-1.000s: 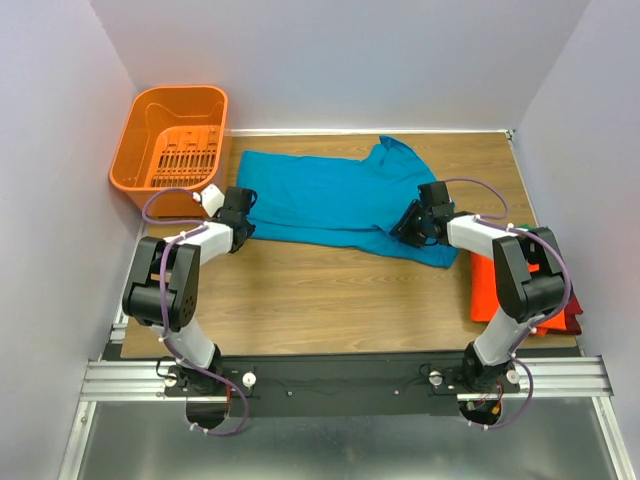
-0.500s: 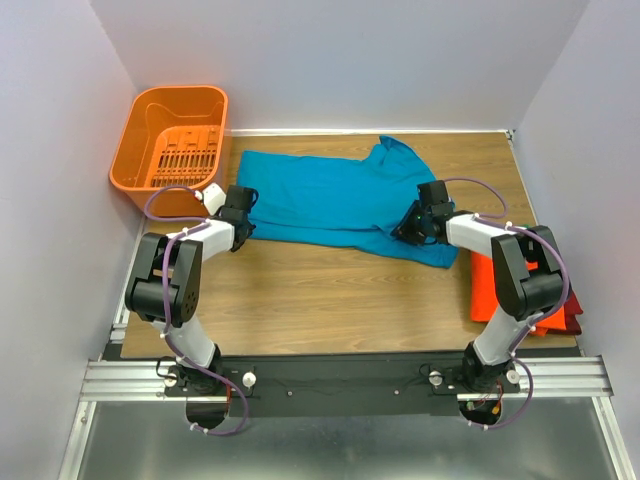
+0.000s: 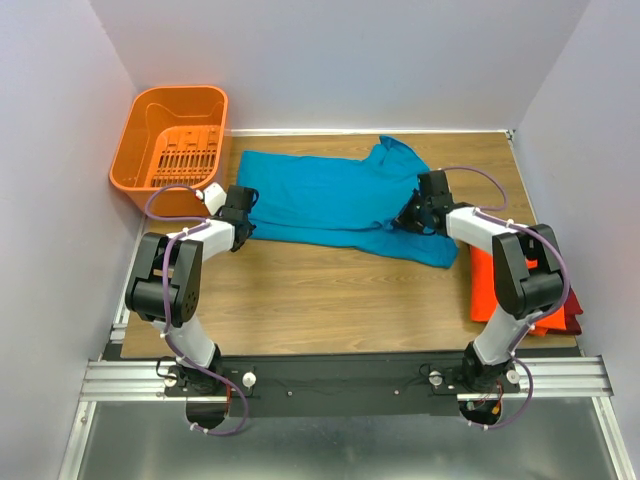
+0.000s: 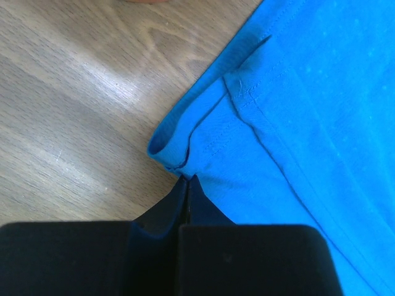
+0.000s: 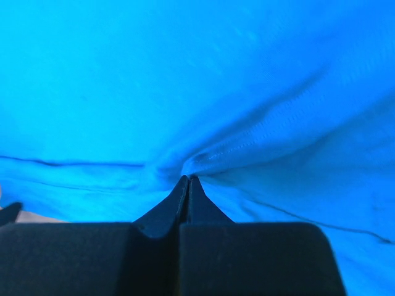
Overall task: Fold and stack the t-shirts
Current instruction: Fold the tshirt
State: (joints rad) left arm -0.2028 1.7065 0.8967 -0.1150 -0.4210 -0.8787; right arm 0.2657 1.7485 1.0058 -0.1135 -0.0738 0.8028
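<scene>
**Both hands pinch the teal t-shirt (image 3: 320,195) on the bench (image 3: 330,290)**

An orange basket (image 3: 170,135) stands in the far left corner, near the shirt's left end. The left hand (image 3: 242,208) sits at the near left corner of the teal t-shirt. In the left wrist view its dark fingers (image 4: 154,246) are pressed together, with the folded hem corner caught at their tips.

The shirt lies spread across the far half of the bench, one sleeve pointing toward the back wall. The right hand (image 3: 410,216) rests on the shirt's right part. Its fingers (image 5: 154,253) are also pressed together, nipping cloth that puckers into creases at their tips.

At the right edge lies an orange t-shirt (image 3: 485,290), partly hidden by the right arm, with a strip of dark red cloth (image 3: 566,326) showing at its near right side.
</scene>
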